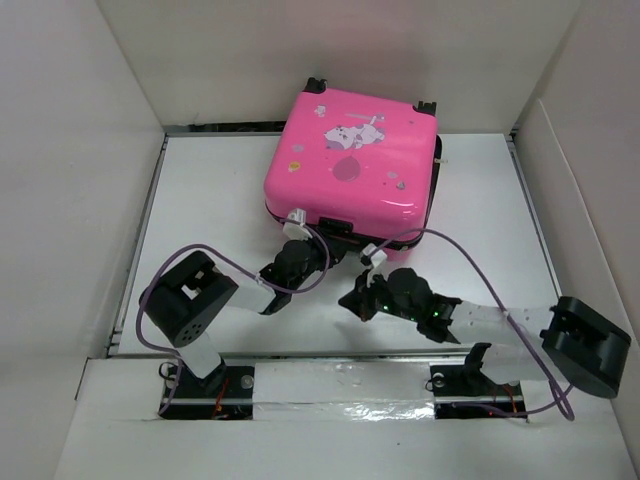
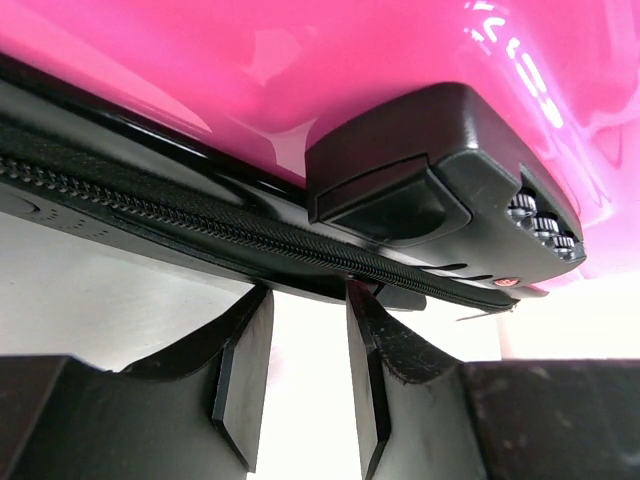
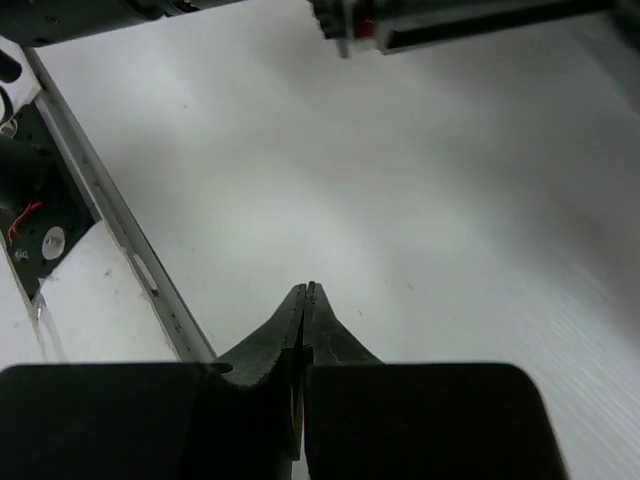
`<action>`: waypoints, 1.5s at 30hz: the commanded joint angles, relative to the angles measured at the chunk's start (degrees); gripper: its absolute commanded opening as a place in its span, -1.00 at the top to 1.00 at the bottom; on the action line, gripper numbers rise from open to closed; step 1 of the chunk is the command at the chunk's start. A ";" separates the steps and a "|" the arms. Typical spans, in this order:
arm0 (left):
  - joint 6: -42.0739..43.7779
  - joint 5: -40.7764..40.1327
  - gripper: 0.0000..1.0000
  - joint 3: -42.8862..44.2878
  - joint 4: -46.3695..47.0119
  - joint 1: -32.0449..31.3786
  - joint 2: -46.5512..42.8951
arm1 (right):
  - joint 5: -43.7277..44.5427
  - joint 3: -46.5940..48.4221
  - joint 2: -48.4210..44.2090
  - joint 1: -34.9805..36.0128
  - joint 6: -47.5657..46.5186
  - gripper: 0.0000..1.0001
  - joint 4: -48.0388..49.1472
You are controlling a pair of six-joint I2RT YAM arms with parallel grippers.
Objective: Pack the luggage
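The luggage [image 1: 350, 160] is a pink hard-shell suitcase with cartoon stickers, lying closed and flat at the back centre of the table. My left gripper [image 1: 305, 232] is at its near edge. In the left wrist view the left gripper [image 2: 308, 292] is open, its fingertips [image 2: 252, 300] reaching up to the black zipper band [image 2: 180, 215] with only white table showing in the gap. A black combination lock block [image 2: 440, 170] sits just right of it. My right gripper [image 1: 350, 300] hovers over bare table in front of the suitcase. The right gripper [image 3: 304, 290] is shut on nothing.
White walls [image 1: 80, 150] box in the table on three sides. A metal rail [image 1: 330, 352] runs along the near edge in front of the arm bases and shows in the right wrist view as the rail [image 3: 110, 220]. Purple cables [image 1: 470, 262] loop over both arms.
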 commanded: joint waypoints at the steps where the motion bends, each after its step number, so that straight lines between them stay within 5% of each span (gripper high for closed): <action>1: 3.73 1.88 1.00 2.22 3.86 -0.43 -0.60 | 6.12 8.05 4.09 3.72 -0.24 1.00 4.80; 5: 5.31 1.27 1.00 -0.24 2.90 -0.43 -4.03 | 18.50 7.28 -1.16 3.73 1.59 0.94 -2.05; 10: 5.57 2.05 1.00 -2.79 2.63 -0.43 -6.84 | 33.81 0.34 -19.24 -1.01 9.85 0.02 -10.59; 12: 5.49 2.41 1.00 -2.97 2.46 -0.43 -7.02 | 34.78 -2.04 -22.78 -3.99 11.35 -0.07 -12.95; 22: 5.66 1.54 1.00 -4.02 0.97 -0.43 -8.42 | 33.56 -2.75 -21.84 -13.57 10.58 -0.07 -11.56; 29: 6.45 1.53 0.71 -4.38 -1.67 0.71 -10.27 | 34.26 -1.34 -17.27 -17.18 8.20 -0.07 -8.49; 45: 6.54 1.36 0.70 -2.09 -1.59 0.71 -7.46 | 30.12 0.33 -9.09 -17.80 5.38 0.03 1.27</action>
